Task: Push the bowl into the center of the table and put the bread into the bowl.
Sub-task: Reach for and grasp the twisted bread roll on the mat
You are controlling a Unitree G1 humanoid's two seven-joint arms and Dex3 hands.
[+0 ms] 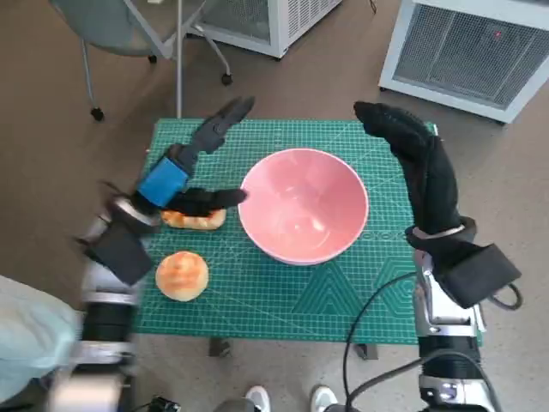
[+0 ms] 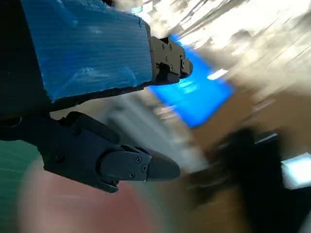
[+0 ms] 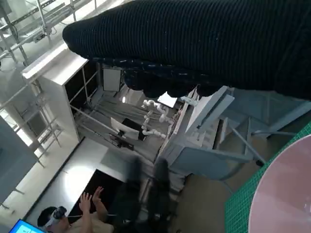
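The left hand [image 1: 190, 168], black with blue tape across its back, hovers over the left part of the table. Its fingers are spread wide and hold nothing: one set points up and away toward the far edge, while another reaches sideways toward the pink bowl [image 1: 304, 204], its tip just beside the bowl's left rim. That sideways reach lies directly above an elongated piece of bread [image 1: 195, 220], which sits on the green cutting mat [image 1: 283, 296] just beside the bowl. Whether the spread is meant for closing down on that bread, for nudging the bowl's rim, or for neither cannot be told. The left wrist view is smeared with motion blur and shows sharply only the taped back and a dark finger.

A second, round bread roll [image 1: 182, 275] lies nearer the robot, near the mat's front left, apart from the bowl.

The bowl stands upright and empty, roughly at the middle of the mat, so the pushing step looks largely done and the bread has not yet gone in.

The right hand [image 1: 410, 150], in a black knitted glove, is raised well above the table to the right of the bowl, fingers extended toward the far edge, gripping nothing. It is held still, clear of the bowl.
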